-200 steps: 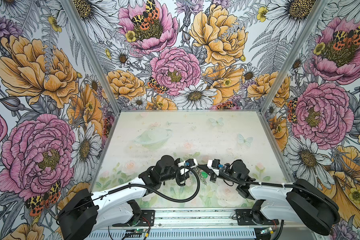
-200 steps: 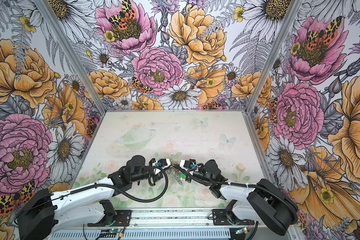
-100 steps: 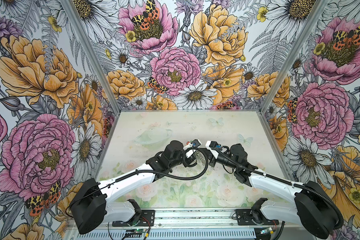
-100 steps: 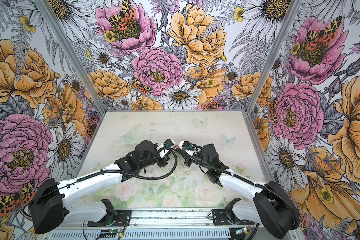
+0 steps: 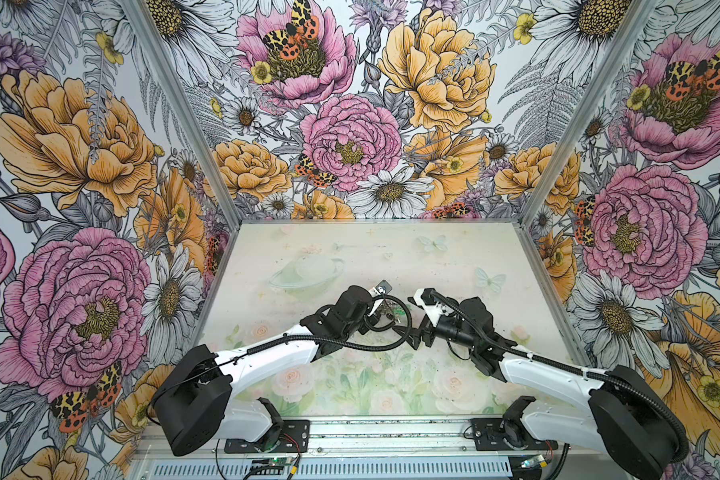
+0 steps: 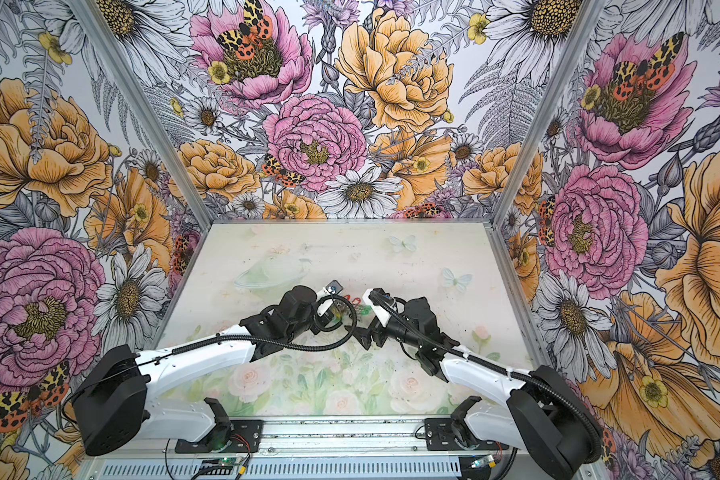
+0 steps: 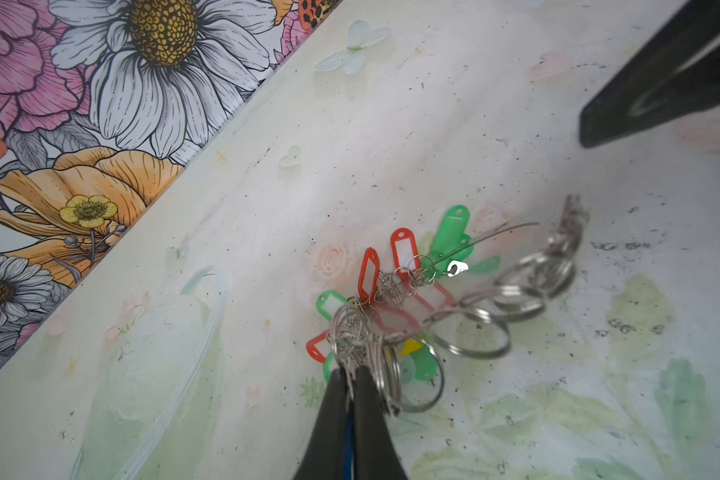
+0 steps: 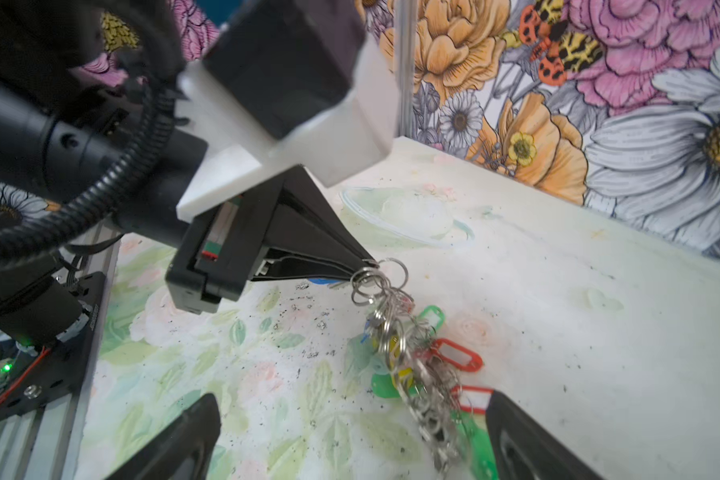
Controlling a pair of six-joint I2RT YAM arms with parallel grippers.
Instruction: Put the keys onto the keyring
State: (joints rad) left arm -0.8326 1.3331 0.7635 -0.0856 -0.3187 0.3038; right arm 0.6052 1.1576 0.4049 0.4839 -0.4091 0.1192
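the pale floral table (image 5: 391,249) filled the floor of the booth, and both arms reached over its middle from the near edge. the left arm (image 5: 267,353) came in from the left and the right arm (image 5: 549,370) from the right, their wrists turned toward each other in both top views.

the right gripper (image 8: 352,399) stood wide open and held nothing. its two black fingers (image 8: 179,440) framed the lower part of the bunch in the right wrist view without touching it. the left gripper (image 7: 352,374) was pinched fully closed on a clump of silver rings at one end of the keyring (image 7: 520,291), raised off the table.

from that pinch the keyring showed only as a blurred string of linked rings; its band could not be made out. its long axis ran from the left fingertips away and downward toward the right gripper. so the free end lay nearer the right arm, ahead of its open fingers and between them.

the keys (image 7: 402,249), red, green and yellow tags, clustered under and beside that string. several looked already strung by their small rings, and the lowest seemed to rest on the table. whether any tag lay loose could not be told.

the coming move likely turned on the right gripper closing in along that axis while the left anchored the top.
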